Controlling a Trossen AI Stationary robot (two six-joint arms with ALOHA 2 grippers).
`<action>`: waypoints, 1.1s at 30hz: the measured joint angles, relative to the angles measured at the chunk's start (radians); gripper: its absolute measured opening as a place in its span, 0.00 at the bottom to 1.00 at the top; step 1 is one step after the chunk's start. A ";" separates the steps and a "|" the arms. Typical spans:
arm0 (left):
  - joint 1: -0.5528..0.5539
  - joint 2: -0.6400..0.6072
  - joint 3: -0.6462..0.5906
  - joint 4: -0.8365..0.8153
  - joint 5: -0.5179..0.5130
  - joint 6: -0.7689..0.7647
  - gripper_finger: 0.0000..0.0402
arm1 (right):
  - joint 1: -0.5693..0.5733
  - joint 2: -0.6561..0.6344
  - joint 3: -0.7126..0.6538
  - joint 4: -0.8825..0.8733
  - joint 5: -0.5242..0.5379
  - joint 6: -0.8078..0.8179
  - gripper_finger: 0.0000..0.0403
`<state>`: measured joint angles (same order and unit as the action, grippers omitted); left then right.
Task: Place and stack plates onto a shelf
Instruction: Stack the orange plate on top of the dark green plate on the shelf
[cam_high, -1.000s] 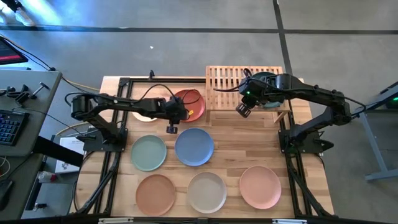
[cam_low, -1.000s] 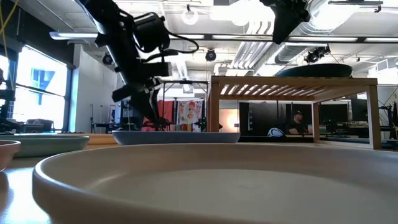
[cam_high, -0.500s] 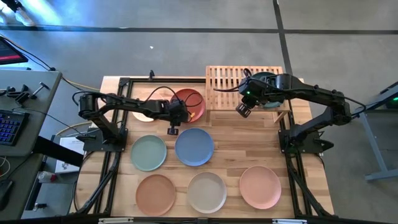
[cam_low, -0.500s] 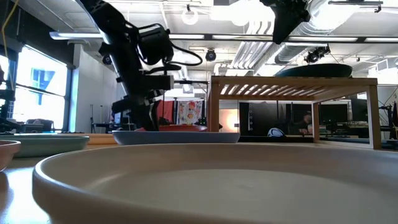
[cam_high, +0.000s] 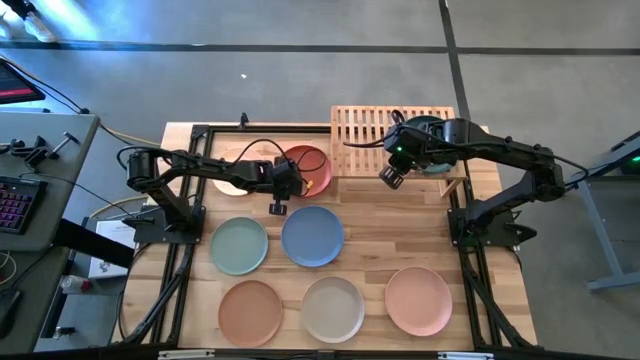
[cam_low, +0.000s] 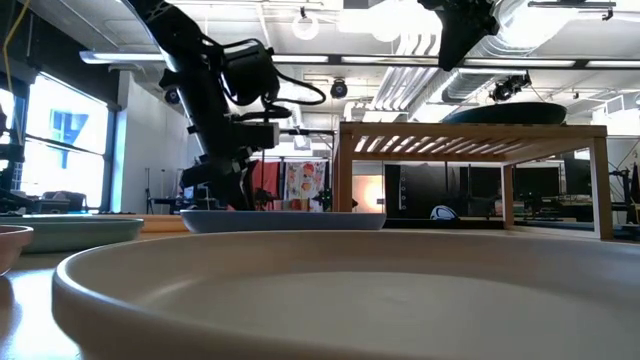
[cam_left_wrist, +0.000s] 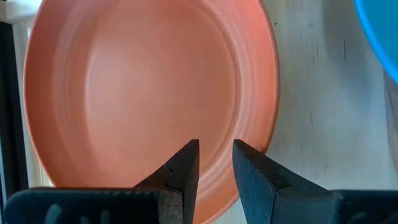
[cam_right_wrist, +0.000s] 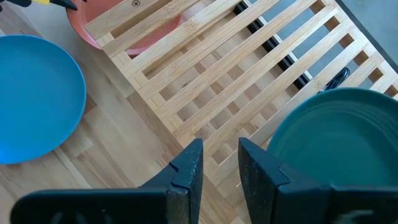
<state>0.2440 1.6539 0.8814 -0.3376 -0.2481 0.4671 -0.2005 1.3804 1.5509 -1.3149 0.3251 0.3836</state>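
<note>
Nearest me, along the table's front edge, lay three plates in a row: terracotta (cam_high: 250, 312), beige (cam_high: 332, 308) and pink (cam_high: 418, 299). Behind them sat the green plate (cam_high: 238, 245) and the blue plate (cam_high: 312, 235), none of them touched.

Farther back, the left gripper (cam_left_wrist: 215, 155) hung low over the near rim of the red plate (cam_left_wrist: 149, 87), fingers parted by a narrow gap with nothing between them. A cream plate (cam_high: 228, 180) showed partly under that arm, just beside the red one. I judged this to be the pick-up step for the red plate: the fingers would need to straddle the rim, one inside and one outside, and close before lifting.

Farthest off stood the shelf (cam_high: 365, 135), with the teal plate (cam_right_wrist: 336, 146) already resting on its right half and the left half bare. The right gripper (cam_right_wrist: 219, 163) hovered above the shelf's front edge, also slightly parted and empty, seemingly waiting. The red plate looked bound either for the bare slats or on top of the teal one.
</note>
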 joint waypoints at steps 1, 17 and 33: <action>0.000 0.000 0.000 0.001 0.000 0.001 0.22 | 0.000 0.000 0.000 0.000 0.000 0.000 0.19; -0.001 0.000 0.074 -0.087 0.003 0.009 0.22 | 0.000 0.000 0.000 0.000 0.004 0.000 0.19; -0.004 -0.001 0.074 -0.136 0.035 0.006 0.22 | 0.000 0.000 0.000 0.000 -0.002 0.000 0.19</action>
<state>0.2399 1.6527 0.9558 -0.4732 -0.2127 0.4732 -0.2005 1.3804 1.5509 -1.3151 0.3232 0.3840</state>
